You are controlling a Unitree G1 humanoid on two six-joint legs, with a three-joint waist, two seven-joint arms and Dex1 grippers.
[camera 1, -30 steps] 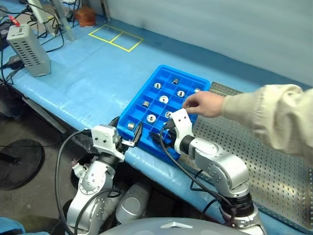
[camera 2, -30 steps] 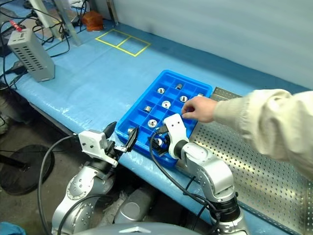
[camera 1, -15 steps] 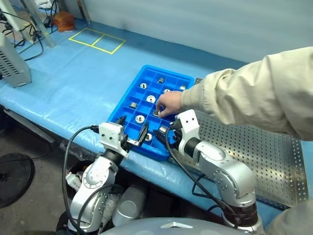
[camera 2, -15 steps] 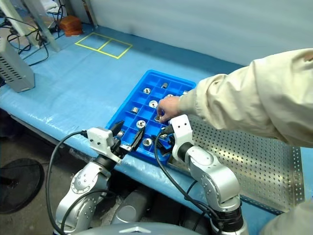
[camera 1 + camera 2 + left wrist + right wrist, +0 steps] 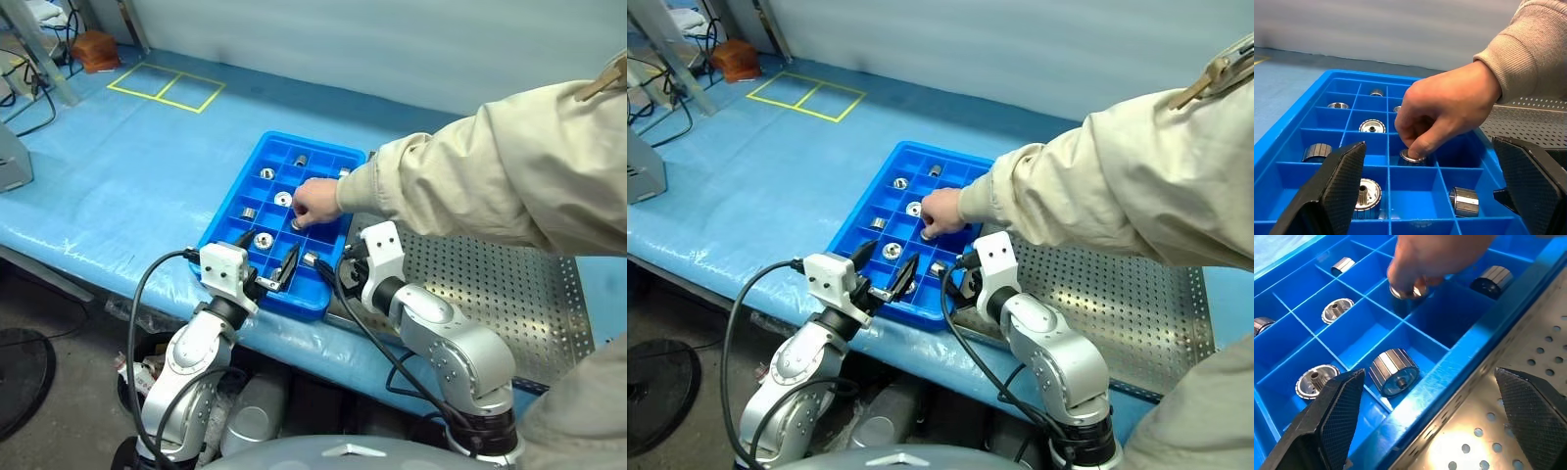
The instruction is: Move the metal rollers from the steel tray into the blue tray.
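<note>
Blue-covered bench: left hand [image 5: 271, 271] and right hand [image 5: 958, 283] spread, empty, at blue tray [image 5: 224, 229].

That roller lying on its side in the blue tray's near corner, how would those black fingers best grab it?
A guess: from straight above, the fingers closing on the two flat end faces of the roller. It lies on its side between compartment walls of the blue tray, so its ribbed curved surface could slip. The person's hand should leave first.
</note>
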